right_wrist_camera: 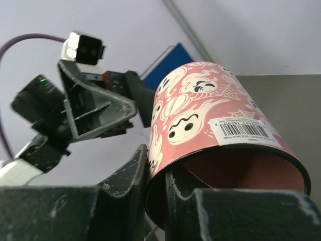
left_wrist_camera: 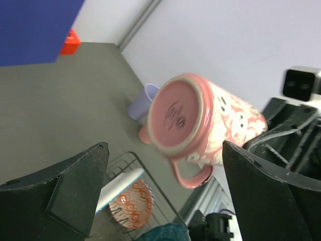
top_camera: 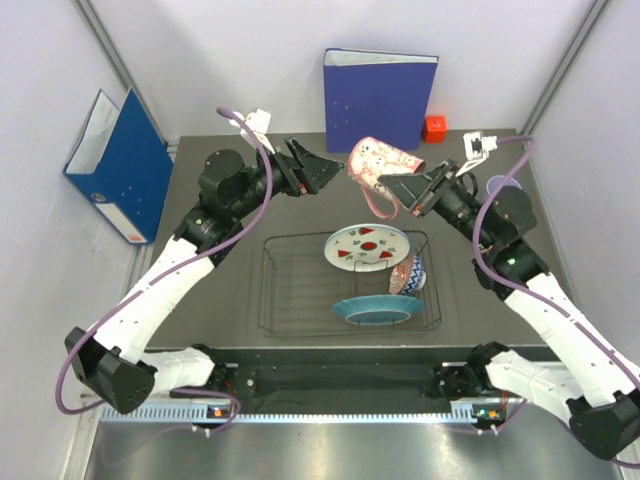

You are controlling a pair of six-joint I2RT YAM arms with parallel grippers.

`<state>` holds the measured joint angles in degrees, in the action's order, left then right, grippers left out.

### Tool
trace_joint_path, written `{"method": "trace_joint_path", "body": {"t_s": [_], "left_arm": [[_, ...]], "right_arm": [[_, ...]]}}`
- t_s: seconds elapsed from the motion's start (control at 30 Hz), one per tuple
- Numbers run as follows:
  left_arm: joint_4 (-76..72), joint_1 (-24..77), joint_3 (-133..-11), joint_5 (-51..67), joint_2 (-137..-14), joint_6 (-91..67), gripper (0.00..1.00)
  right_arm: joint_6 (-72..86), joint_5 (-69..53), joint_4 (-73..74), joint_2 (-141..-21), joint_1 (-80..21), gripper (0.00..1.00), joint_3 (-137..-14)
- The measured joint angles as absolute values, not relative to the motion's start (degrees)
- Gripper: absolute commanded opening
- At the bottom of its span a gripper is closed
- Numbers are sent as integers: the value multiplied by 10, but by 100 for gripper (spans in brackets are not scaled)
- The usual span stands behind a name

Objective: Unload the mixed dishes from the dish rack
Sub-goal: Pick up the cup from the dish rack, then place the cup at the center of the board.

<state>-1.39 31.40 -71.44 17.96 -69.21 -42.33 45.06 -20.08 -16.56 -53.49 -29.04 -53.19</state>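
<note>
The right gripper (top_camera: 405, 186) is pinched narrow on the rim of a pink cup (top_camera: 378, 160), one finger inside the mouth and one outside, holding it on its side in the air behind the rack (top_camera: 265, 290), its base turned toward the left gripper (top_camera: 325, 172). That one stands wide and holds nothing, its fingers on either side of the cup's base but apart from it. The rack sits mid-table with a white plate (top_camera: 365, 245) and a teal plate (top_camera: 378, 310) standing in its slots and a bowl (top_camera: 408, 272) tipped between them at the right end. A lavender cup (left_wrist_camera: 142, 100) stands on the table (top_camera: 200, 300) to the right, well clear of the rack; the pink sliver just beside it may be a second pink cup, though too little shows to be sure. The step in hand looks like a handover of the pink cup from left to right, or a carry to the table. If a handover, the left fingers need to back away from the body while the right keeps hold of the rim; the handle hangs low and should stay out of the grip. Three dishes remain to unload.
</note>
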Motion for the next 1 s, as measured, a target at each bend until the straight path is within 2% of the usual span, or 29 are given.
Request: {"method": "trace_joint_path", "body": {"t_s": [0.17, 0.4, 0.53, 0.6, 0.77, 1.0], "left_arm": [[23, 312, -715, 124, -697, -408, 99], [103, 312, -742, 20, -695, -420, 99], [123, 311, -734, -2, -690, -448, 99], [126, 311, -720, -6, -686, -463, 99], [138, 312, -668, -5, -679, -496, 99], [153, 312, -609, 10, -655, -512, 99]], "right_arm": [[368, -88, 38, -540, -290, 0, -645], [270, 230, 372, -663, -288, 0, -995], [237, 366, 493, -703, -279, 0, -1092], [237, 395, 554, -719, -264, 0, -1120], [260, 389, 670, -733, -221, 0, -1092], [315, 311, 710, -666, -216, 0, -874]]}}
